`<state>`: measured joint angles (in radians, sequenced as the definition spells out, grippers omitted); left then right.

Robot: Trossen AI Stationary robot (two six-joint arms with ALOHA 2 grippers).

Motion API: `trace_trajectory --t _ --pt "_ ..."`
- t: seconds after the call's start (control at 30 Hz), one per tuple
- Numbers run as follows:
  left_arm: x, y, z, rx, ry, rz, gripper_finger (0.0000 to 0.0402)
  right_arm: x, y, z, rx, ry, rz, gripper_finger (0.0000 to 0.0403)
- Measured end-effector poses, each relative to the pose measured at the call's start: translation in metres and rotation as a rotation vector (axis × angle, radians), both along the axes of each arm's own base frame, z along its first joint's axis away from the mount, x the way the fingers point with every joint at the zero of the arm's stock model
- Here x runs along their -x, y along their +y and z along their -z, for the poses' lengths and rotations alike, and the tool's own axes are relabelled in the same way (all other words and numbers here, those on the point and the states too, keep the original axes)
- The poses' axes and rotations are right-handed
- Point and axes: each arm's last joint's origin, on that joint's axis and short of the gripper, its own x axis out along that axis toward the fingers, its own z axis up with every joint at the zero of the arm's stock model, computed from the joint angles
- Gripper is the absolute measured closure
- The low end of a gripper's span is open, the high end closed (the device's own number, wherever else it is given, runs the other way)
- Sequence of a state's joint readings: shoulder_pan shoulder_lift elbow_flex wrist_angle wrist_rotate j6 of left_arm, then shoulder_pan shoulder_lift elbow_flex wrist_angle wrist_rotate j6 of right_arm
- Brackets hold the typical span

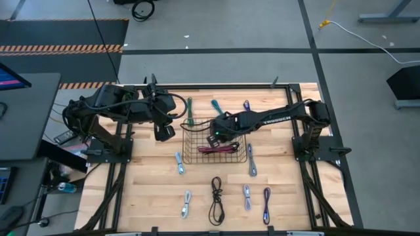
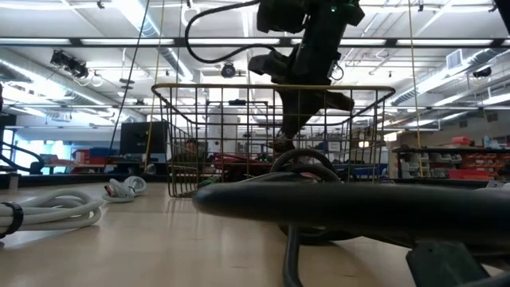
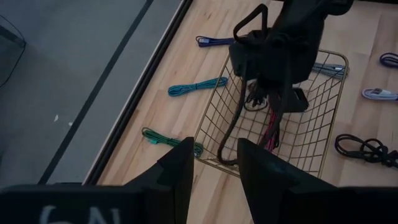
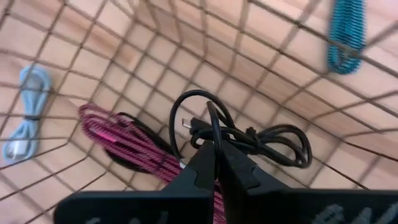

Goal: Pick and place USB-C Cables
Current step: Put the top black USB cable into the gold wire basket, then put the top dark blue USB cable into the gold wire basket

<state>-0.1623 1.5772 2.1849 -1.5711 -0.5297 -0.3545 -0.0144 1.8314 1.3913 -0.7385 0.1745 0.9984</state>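
**Black cable over the basket, drop not made yet**

Your right gripper [image 4: 216,163] hangs over the wire basket [image 1: 191,155], jaws pinched on a black cable [image 4: 261,140] that dangles inside it, above the magenta cable [image 4: 134,144] and another black one already lying on the basket floor. So count two in, one about to go. Your left gripper [image 3: 216,167] waits just left of the basket, jaws spread, nothing between them. Plenty left on the table: green cable [image 1: 189,111], teal cable [image 1: 216,107] and purple cable [image 1: 247,105] on the far side, and on the near side pale cables [image 1: 180,162], a long black cable [image 1: 216,200] and another purple one [image 1: 266,203]. Early days, I'd judge.
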Motion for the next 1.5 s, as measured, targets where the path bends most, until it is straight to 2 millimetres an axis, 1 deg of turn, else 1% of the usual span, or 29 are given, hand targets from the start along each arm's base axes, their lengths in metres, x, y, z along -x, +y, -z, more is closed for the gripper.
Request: trace_trajectory --t 0.07,0.23,0.33,0.43,0.6,0.77,0.87,0.93,1.07,1.2,1.27,1.37,1.5 --pt "0.000 0.000 0.000 0.000 0.000 0.000 0.0271 -0.002 -0.001 -0.001 0.004 -0.015 -0.014 0.0379" --pt "0.000 0.000 0.000 0.001 0.000 0.000 0.0271 -0.002 -0.001 -0.001 0.016 -0.022 -0.023 0.0315" --pt "0.000 0.000 0.000 0.001 0.000 0.000 0.0271 -0.002 -0.001 -0.001 0.020 -0.021 -0.024 0.0291" --pt "0.000 0.000 0.000 0.001 0.000 -0.001 0.0271 -0.003 -0.001 -0.001 0.027 -0.024 -0.021 0.0280" --pt "0.000 0.000 0.000 0.001 -0.001 -0.001 0.0271 -0.007 -0.001 -0.004 0.032 -0.064 -0.042 0.0276" --pt "0.000 0.000 0.000 0.000 0.000 0.000 0.0271 -0.016 -0.002 -0.025 0.069 -0.124 -0.087 0.0276" --pt "0.000 0.000 0.000 0.000 0.000 0.000 0.0271 -0.022 -0.004 -0.047 0.107 -0.177 -0.136 0.0277" --pt "0.000 0.000 0.000 0.000 0.000 0.000 0.0271 -0.023 -0.007 -0.062 0.129 -0.173 -0.166 0.0277" --pt "0.000 0.000 0.000 0.000 0.000 0.000 0.0271 -0.014 -0.014 -0.094 0.186 -0.082 -0.204 0.0277" --pt "0.000 0.000 0.000 0.000 0.000 0.001 0.0271 0.008 -0.022 -0.120 0.242 0.110 -0.196 0.0277" --pt "0.000 0.000 0.000 0.000 0.000 0.001 0.0271 0.022 -0.026 -0.129 0.252 0.223 -0.179 0.0277" --pt "0.000 0.000 0.000 0.000 0.000 0.000 0.0271 0.040 -0.032 -0.136 0.240 0.363 -0.144 0.0277" --pt "0.000 0.000 0.000 0.001 0.000 0.000 0.0271 0.049 -0.039 -0.142 0.232 0.308 -0.133 0.0277"
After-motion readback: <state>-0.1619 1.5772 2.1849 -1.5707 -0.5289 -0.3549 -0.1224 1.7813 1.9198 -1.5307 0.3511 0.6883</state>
